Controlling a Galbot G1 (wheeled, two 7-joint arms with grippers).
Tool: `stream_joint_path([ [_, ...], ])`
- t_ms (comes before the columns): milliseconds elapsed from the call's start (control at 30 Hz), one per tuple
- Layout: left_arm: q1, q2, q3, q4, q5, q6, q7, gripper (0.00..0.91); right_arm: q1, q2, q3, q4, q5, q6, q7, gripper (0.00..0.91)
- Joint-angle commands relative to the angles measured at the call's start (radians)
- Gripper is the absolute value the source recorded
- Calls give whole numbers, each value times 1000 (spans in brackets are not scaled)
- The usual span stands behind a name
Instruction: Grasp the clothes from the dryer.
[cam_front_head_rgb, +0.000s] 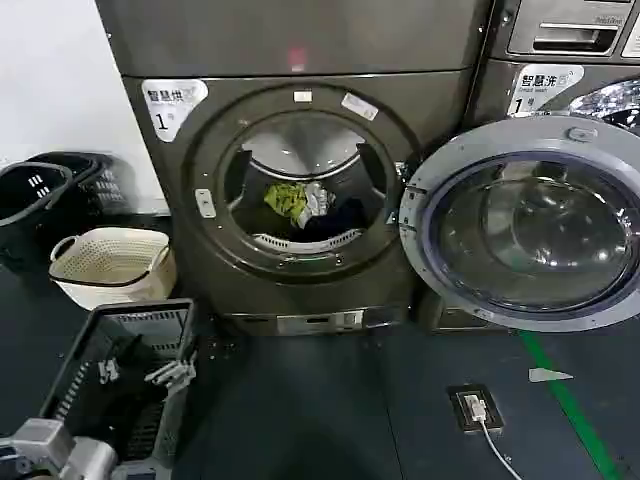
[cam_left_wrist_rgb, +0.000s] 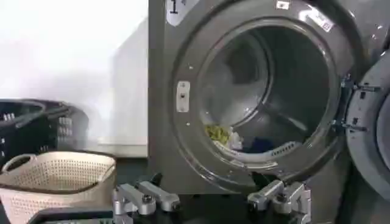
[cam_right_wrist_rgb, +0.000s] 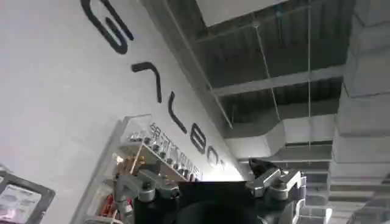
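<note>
The dryer (cam_front_head_rgb: 200, 270) stands ahead, dark grey-bronze with a white "1" sticker. Its round door (cam_front_head_rgb: 530, 225) is swung open to the right. The clothes (cam_front_head_rgb: 305, 205) lie in a small heap at the bottom of the steel drum: yellow-green, white-grey and dark navy pieces. In the left wrist view my left gripper (cam_left_wrist_rgb: 210, 201) is open and empty, low in front of the dryer (cam_left_wrist_rgb: 164, 140), well short of the clothes (cam_left_wrist_rgb: 234, 139). My right gripper (cam_right_wrist_rgb: 210, 182) is open, holds nothing and points up at a wall and ceiling.
A cream basket (cam_front_head_rgb: 110, 262) and black baskets (cam_front_head_rgb: 40, 195) stand left of the dryer. A dark crate (cam_front_head_rgb: 120, 380) sits at the near left. A second machine (cam_front_head_rgb: 560, 60) is behind the open door. A floor socket with a cable (cam_front_head_rgb: 473, 408) lies at the right.
</note>
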Motion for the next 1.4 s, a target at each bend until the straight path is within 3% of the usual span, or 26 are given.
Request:
stream_joint_path([
  [33, 4, -4, 0, -15, -2, -1, 4, 907, 0, 0, -3, -7, 2, 39, -10, 907],
  [1400, -25, -17, 11, 12, 3, -32, -58, 907, 3, -9, -6, -6, 3, 44, -13, 907],
])
